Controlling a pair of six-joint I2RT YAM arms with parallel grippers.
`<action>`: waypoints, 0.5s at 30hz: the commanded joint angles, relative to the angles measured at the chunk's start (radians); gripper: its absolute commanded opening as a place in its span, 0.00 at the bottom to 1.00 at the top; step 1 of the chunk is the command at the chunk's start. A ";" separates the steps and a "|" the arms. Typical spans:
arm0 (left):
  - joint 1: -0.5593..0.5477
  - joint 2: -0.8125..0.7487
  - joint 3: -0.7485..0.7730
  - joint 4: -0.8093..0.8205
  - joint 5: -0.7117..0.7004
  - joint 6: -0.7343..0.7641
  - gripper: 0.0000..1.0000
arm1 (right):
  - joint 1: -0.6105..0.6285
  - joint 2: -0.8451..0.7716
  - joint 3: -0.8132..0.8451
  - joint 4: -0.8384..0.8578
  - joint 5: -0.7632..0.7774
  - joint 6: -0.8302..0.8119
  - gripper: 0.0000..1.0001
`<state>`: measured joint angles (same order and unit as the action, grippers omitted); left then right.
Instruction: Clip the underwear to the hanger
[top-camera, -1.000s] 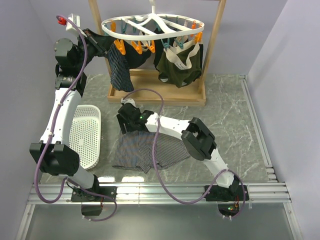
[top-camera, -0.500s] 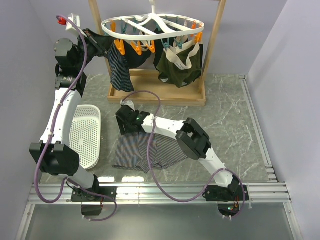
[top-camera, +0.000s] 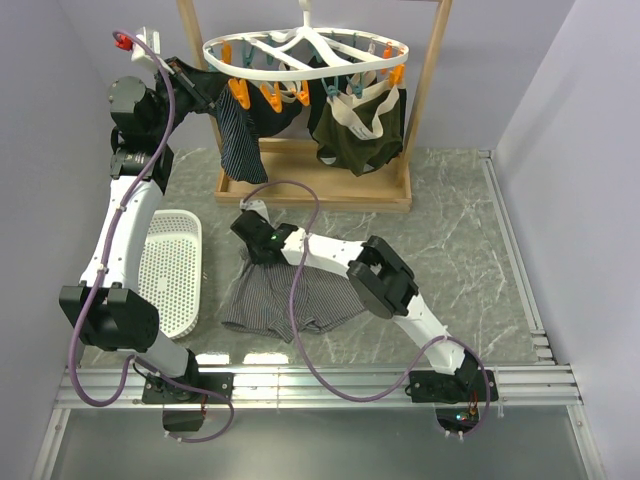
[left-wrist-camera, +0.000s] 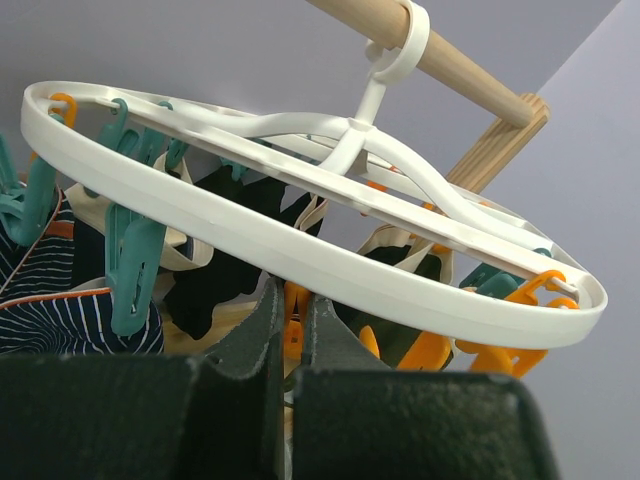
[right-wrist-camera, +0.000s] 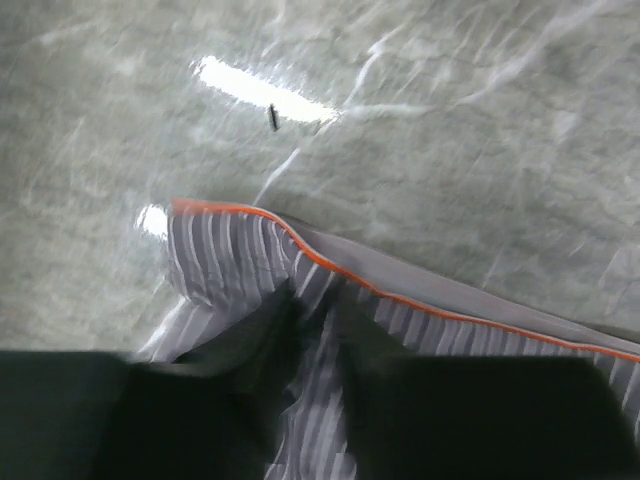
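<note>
The light grey striped underwear (top-camera: 290, 300) lies on the marble table in front of the rack. Its orange-edged waistband (right-wrist-camera: 400, 290) shows in the right wrist view. My right gripper (top-camera: 258, 243) is down at its far left corner, and the fingers (right-wrist-camera: 318, 300) are shut on a fold of the striped cloth just below the waistband. The white oval hanger (top-camera: 300, 62) hangs from the wooden bar with orange and teal clips. My left gripper (top-camera: 203, 92) is raised at its left rim. Its fingers (left-wrist-camera: 290, 305) are shut just under the ring (left-wrist-camera: 300, 245), with an orange clip (left-wrist-camera: 292, 310) showing in the slit between them.
A dark olive pair (top-camera: 360, 125) and a navy striped garment (top-camera: 240, 140) hang from the clips. The wooden frame (top-camera: 425, 90) and its base (top-camera: 310, 190) stand at the back. A white perforated basket (top-camera: 170, 270) lies on the left of the table.
My right gripper has shut on the underwear's waistband corner, and the cloth has bunched slightly toward it. The left arm has not moved.
</note>
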<state>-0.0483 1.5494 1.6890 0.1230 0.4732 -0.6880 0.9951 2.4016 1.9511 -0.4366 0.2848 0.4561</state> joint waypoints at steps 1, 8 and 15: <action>0.001 -0.034 0.003 0.015 -0.005 0.019 0.00 | -0.012 0.054 -0.069 -0.039 -0.064 0.020 0.21; 0.001 -0.034 -0.009 0.013 0.002 0.021 0.00 | -0.029 -0.071 -0.118 0.089 -0.075 -0.072 0.00; 0.001 -0.035 -0.006 -0.005 0.007 0.031 0.00 | -0.032 -0.359 -0.288 0.382 -0.019 -0.307 0.00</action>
<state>-0.0483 1.5486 1.6829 0.1200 0.4736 -0.6746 0.9688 2.2265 1.7027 -0.2451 0.2325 0.2806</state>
